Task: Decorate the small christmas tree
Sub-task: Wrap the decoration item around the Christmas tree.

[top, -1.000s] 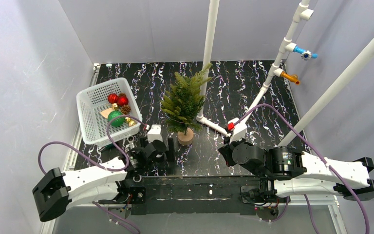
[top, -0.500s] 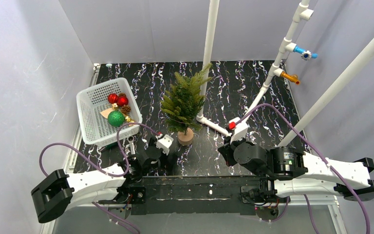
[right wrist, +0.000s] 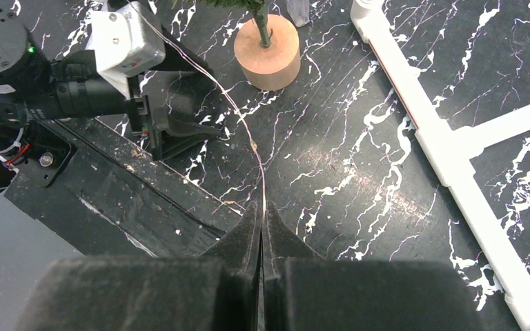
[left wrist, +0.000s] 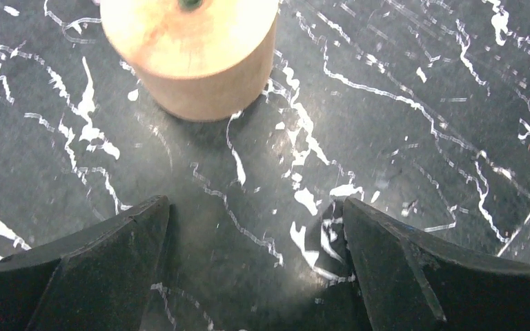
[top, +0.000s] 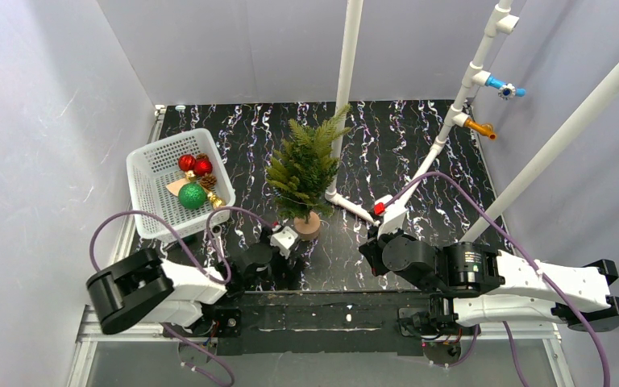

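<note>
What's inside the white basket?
Two red balls, a green ball, a pine cone and small gold bits. Anything underneath them is hidden.

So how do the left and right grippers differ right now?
The left gripper stands wide open; the right gripper is shut. The left holds nothing; the right pinches a thin wire. The left sits close in front of the tree base; the right is farther back from it. Both have black fingers and point toward that base.

In the left wrist view the small christmas tree [left wrist: 190,55] is cropped — only its base shows.
</note>
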Motion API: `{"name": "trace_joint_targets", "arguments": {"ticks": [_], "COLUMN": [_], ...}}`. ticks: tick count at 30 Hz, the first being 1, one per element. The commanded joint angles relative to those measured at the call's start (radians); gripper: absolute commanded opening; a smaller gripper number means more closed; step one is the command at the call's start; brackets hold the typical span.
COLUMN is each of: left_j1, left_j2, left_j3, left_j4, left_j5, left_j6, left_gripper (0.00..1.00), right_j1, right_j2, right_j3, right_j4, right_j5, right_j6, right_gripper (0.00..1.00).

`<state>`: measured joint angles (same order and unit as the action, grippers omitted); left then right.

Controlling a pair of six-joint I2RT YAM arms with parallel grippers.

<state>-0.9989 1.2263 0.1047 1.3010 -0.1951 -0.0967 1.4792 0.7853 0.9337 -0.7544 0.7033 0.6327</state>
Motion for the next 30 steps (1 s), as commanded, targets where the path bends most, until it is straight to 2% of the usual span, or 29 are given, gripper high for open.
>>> {"name": "trace_joint_targets", "arguments": {"ticks": [1, 5, 11, 22, 27, 30], "left_j1": [-0.005, -0.004, -0.004, -0.004, -0.004, -0.004], "left_j2": [0.146, 0.220, 0.246, 0.328, 0.332, 0.323], "left_j3": [0.045, 0.091, 0.153, 0.249, 0.235, 0.211], "left_j4": [0.220, 0.239, 0.241, 0.240, 0.241, 0.241], "left_j5": [0.007, -0.044, -0.154, -0.305, -0.347, -0.391], "left_j6": [0.027, 0.039, 0.050, -0.006, 0.004, 0.011], "left_gripper": [0.98, 0.98, 0.98, 0.98, 0.89, 0.87], "right_j1": [-0.006, -0.007, -0.008, -0.012, -0.014, -0.018], "right_j2": [0.001, 0.005, 0.006, 0.038, 0.046, 0.046], "right_j3": [0.046, 0.057, 0.058, 0.080, 0.085, 0.083], "right_j4": [0.021, 0.010, 0.001, -0.007, -0.009, -0.003], "right_j5": [0.010, 0.009, 0.009, -0.004, -0.007, -0.011], "right_j6": [0.009, 0.014, 0.019, 0.019, 0.013, 0.006], "right_gripper": [0.01, 0.01, 0.01, 0.01, 0.01, 0.01]}}
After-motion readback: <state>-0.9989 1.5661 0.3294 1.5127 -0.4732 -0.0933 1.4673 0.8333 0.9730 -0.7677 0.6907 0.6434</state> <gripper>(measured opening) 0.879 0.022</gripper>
